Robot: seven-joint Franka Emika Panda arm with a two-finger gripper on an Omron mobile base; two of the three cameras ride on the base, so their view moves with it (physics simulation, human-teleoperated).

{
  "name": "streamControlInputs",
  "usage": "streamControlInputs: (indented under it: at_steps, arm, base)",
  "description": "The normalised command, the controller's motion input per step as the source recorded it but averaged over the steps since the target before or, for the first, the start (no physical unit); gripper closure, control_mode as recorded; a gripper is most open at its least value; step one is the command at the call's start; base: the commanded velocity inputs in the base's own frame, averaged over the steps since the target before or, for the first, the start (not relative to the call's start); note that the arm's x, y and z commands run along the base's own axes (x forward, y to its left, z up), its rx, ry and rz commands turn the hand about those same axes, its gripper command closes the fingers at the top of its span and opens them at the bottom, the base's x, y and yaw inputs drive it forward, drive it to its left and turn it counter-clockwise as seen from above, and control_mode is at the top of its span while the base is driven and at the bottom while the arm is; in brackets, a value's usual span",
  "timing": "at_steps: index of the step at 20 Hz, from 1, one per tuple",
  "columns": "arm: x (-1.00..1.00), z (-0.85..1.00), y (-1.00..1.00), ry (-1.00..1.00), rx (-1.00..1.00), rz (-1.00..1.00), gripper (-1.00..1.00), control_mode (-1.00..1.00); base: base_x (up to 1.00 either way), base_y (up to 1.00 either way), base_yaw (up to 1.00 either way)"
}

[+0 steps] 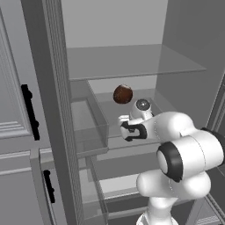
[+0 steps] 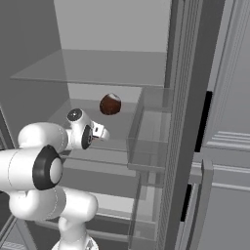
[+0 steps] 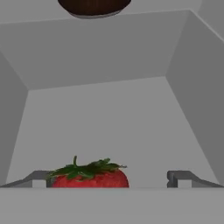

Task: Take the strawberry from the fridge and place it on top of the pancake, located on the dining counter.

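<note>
The strawberry, bright red with a green leafy cap, lies on a grey shelf inside the open fridge. My gripper is open, and the berry sits between the fingertips, close to the left fingertip and well apart from the right one. From the base, the arm reaches into the fridge at middle-shelf height, with the gripper pointing inward. The pancake and the dining counter are out of view.
A dark reddish-brown round lump sits just behind and above the hand on the same shelf. A clear door bin juts out beside the arm. Grey cabinets with black handles flank the fridge.
</note>
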Motion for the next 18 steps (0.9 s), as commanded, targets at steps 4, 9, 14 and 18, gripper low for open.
streamControlInputs:
  at_steps: [4, 9, 14, 18]
  arm:
    - [0.0, -0.16, 0.0, 0.0, 0.0, 0.0, 1.0, -1.0]
    - [0.0, -0.03, 0.0, 0.0, 0.0, 0.0, 1.0, -1.0]
    - [-0.16, 0.03, -0.01, 0.0, 0.0, -0.02, 1.0, -1.0]
    - [-0.54, 0.45, -0.06, 0.0, 0.0, -0.05, 1.0, -1.0]
  base:
    - [0.0, 0.0, 0.0]
    - [0.0, 0.0, 0.0]
    - [0.0, 0.0, 0.0]
    - [0.0, 0.0, 0.0]
